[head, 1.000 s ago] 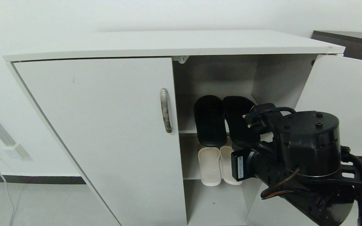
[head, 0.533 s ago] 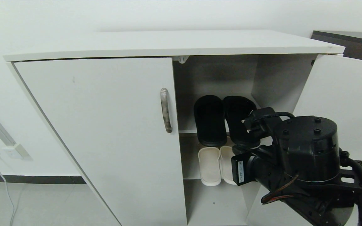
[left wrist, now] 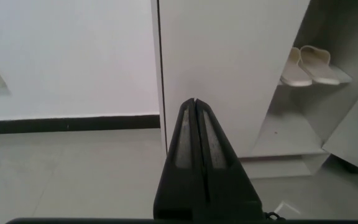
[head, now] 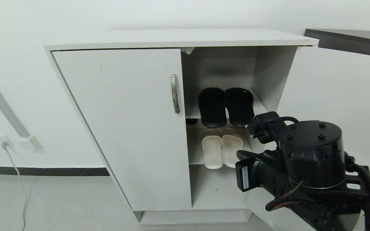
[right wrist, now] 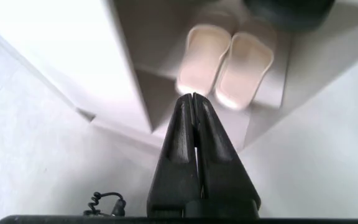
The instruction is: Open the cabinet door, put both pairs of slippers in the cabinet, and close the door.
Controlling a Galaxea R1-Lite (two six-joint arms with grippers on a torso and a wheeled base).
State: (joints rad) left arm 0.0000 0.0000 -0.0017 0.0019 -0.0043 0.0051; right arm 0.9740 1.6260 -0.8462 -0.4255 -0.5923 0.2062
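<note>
The white cabinet (head: 178,37) has its right door (head: 332,96) swung open and its left door (head: 124,122) closed, handle (head: 174,93) at that door's inner edge. A black pair of slippers (head: 225,106) lies on the upper shelf and a white pair (head: 222,146) on the shelf below. My right arm (head: 300,160) hangs in front of the open door, outside the cabinet. Its gripper (right wrist: 194,96) is shut and empty, pointing at the white slippers (right wrist: 225,65). My left gripper (left wrist: 194,102) is shut and empty, low before the closed door, with the white slippers (left wrist: 312,65) off to the side.
A wall socket with a hanging cable (head: 3,144) sits low on the wall left of the cabinet. A dark tabletop (head: 348,38) shows behind the open door. The bottom compartment (head: 217,189) holds nothing, and bare floor (head: 59,205) lies in front.
The whole head view has shifted and drawn back, so the cabinet appears smaller and farther right. The slippers and doors have kept their places. The right arm stays outside the cabinet.
</note>
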